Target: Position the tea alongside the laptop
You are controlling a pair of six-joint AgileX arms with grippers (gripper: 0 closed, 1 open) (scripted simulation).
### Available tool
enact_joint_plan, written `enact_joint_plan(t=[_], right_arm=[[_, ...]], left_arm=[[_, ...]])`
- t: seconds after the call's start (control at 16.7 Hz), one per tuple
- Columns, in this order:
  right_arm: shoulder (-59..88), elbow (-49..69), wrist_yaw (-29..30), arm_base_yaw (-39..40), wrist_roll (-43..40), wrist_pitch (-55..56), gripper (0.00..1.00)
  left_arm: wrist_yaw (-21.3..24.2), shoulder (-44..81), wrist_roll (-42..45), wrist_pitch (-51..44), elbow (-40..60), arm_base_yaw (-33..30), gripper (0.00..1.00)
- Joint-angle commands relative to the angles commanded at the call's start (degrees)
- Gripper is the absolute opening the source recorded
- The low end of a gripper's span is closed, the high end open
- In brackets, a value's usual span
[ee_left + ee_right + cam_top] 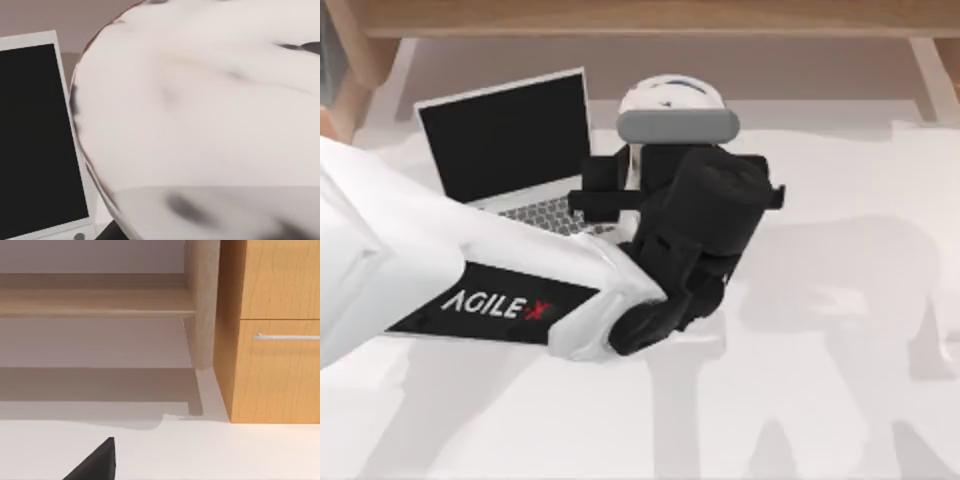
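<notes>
The AgileX left arm, a glossy white shell ending in a matte black wrist, reaches in from the table's left, its left gripper (638, 170) at the tea (670, 95), which stands upright just right of the laptop (505, 135) toward the table's far edge. The cup's white domed lid shows from above, with a grey band (677, 125) crossing just below it; the black wrist covers the cup's body, and it cannot be told how wide the fingers stand or whether they grip the cup. The left wrist camera sits hard against the pale, smooth curve of the tea (200, 115), with the laptop's flat black screen (35, 135) and thin silver bezel just beside it. The open laptop shows its grey keyboard (555, 213) at the arm's edge. The white table (840, 350) lies broad and bare to the right and near side. The right wrist camera takes in a wooden cabinet (272, 340) with a slim metal handle (287, 336) beyond the table's edge.
</notes>
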Motion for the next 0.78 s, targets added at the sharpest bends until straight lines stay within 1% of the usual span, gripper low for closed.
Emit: enact_joint_plan(t=[0.24,0.6,0.78], right_arm=[[0.00,0.00,0.00,0.00,0.00,0.00,1.00],[0.00,0.00,0.00,0.00,0.00,0.00,1.00],[0.00,0.00,0.00,0.00,0.00,0.00,1.00]], left_arm=[[-0.39,0.08,0.04,0.21,0.06,0.09,0.00],[-5.09,0.04,1.78,2.55,-0.03,1.11,0.00],[-5.93,-0.76,3.28,4.70,-1.45,2.25,0.00]])
